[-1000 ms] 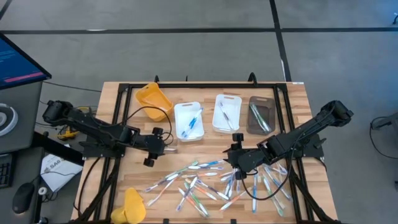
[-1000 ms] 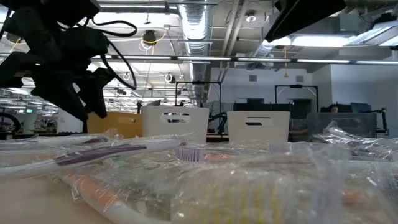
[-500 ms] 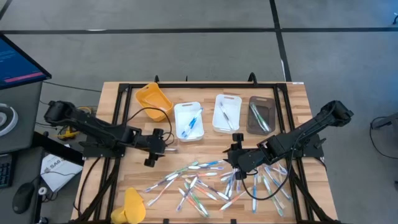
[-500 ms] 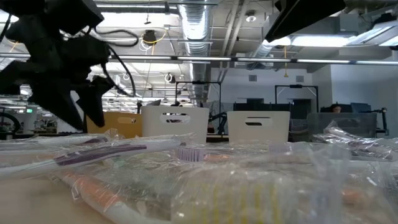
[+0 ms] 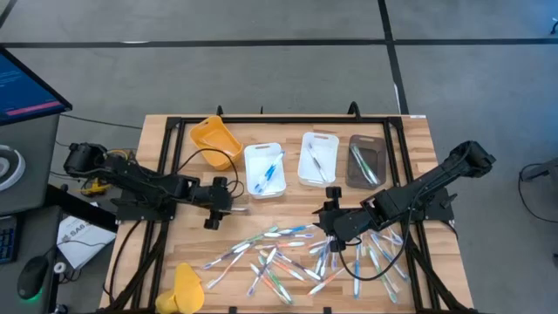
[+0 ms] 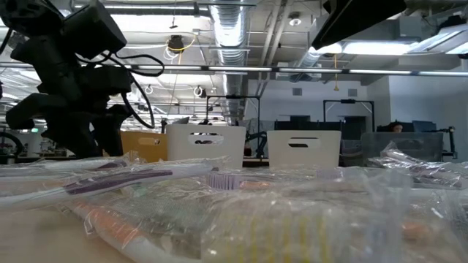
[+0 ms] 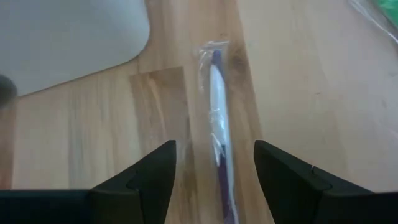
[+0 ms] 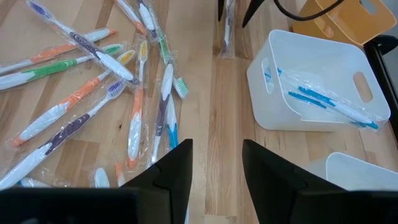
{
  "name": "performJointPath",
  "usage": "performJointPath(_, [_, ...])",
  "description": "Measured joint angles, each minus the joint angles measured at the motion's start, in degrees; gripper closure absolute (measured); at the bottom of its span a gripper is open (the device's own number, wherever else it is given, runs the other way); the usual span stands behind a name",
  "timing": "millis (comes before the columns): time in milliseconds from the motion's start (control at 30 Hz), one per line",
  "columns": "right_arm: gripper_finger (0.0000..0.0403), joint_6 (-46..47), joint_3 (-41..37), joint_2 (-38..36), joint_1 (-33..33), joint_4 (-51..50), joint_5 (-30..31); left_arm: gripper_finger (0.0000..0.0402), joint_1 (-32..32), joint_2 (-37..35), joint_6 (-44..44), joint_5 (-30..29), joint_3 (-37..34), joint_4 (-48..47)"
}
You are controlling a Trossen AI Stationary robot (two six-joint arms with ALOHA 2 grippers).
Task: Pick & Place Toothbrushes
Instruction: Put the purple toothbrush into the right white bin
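A heap of wrapped toothbrushes [image 5: 296, 257] lies spread over the near half of the wooden table. One purple-and-white toothbrush [image 7: 217, 130] lies by itself, flat on the wood, left of the heap. My left gripper [image 7: 214, 180] is open low over it, one finger on either side of its handle, touching nothing. In the right wrist view that toothbrush [image 8: 227, 31] shows under the left gripper [image 8: 233, 9]. My right gripper [image 8: 214, 168] hangs open above the heap's far edge, nothing between its fingers.
Along the far side stand a yellow bin [image 5: 215, 139], a white tray [image 5: 264, 183] with blue toothbrushes, a second white tray [image 5: 317, 170] and a dark tray [image 5: 367, 174]. Another yellow container [image 5: 186, 288] sits at the near left edge.
My left gripper has sunk toward the table over the lone purple toothbrush, fingers still apart. The toothbrush has stayed where it was.
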Motion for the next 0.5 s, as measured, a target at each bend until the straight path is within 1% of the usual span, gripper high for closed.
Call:
performJointPath(100, [0.0269,0.1,0.0,0.0,0.0,0.0,0.0,0.0193,0.0,0.0,-1.4,0.1,0.0,0.0])
performJointPath(233, [0.0270,0.4,0.0,0.0,0.0,0.0,0.0,0.0193,0.0,0.0,-1.5,2.9,0.0,0.0])
performJointPath(300, [0.0269,0.4,0.0,0.0,0.0,0.0,0.0,0.0193,0.0,0.3,-1.4,3.0,0.0,0.2])
performJointPath(500, [0.0270,0.4,0.0,0.0,0.0,0.0,0.0,0.0193,0.0,3.7,-1.3,3.0,0.0,0.7])
